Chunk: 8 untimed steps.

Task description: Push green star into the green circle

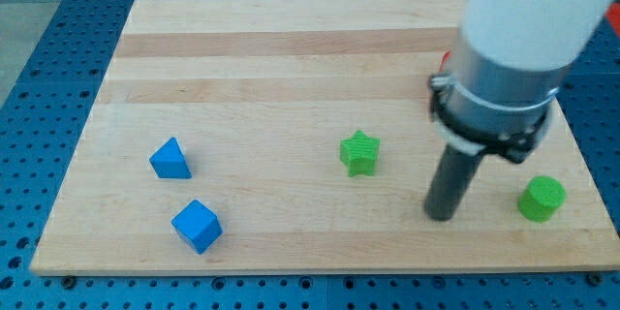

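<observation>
Green star point(359, 152) and green circle point(541, 199); blue triangle point(170, 159) and blue cube point(197, 226); pale striped wooden desk point(291, 58); my tip point(441, 216) dark grey

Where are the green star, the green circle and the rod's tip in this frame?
green star point(359, 153), camera view, on its top face.
green circle point(541, 199), camera view, on its top face.
my tip point(441, 215), camera view, the rod's very end, between both.

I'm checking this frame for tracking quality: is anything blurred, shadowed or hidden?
In the camera view, lighting is even and soft, with no glare on the wooden board. The green star, green cylinder, blue triangular block and blue cube are fairly sharp with faint shadows. The arm's near body looks soft, hiding something red behind it. My tip sits between star and cylinder.
</observation>
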### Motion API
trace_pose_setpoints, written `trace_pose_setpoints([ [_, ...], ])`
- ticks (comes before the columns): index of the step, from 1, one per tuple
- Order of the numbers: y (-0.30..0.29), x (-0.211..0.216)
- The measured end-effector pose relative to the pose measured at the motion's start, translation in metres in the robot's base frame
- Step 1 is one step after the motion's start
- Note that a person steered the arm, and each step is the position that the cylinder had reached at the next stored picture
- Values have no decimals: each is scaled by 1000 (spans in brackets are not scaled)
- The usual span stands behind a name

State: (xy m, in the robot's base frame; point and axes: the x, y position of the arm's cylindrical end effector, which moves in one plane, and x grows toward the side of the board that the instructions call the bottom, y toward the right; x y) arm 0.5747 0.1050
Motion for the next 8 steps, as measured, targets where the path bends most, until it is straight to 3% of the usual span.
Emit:
trace_pose_setpoints([
  [2,-99,9],
  [3,-155,-17],
  [4,-172,-60],
  [5,-99,-77],
  [8,-30,-34],
])
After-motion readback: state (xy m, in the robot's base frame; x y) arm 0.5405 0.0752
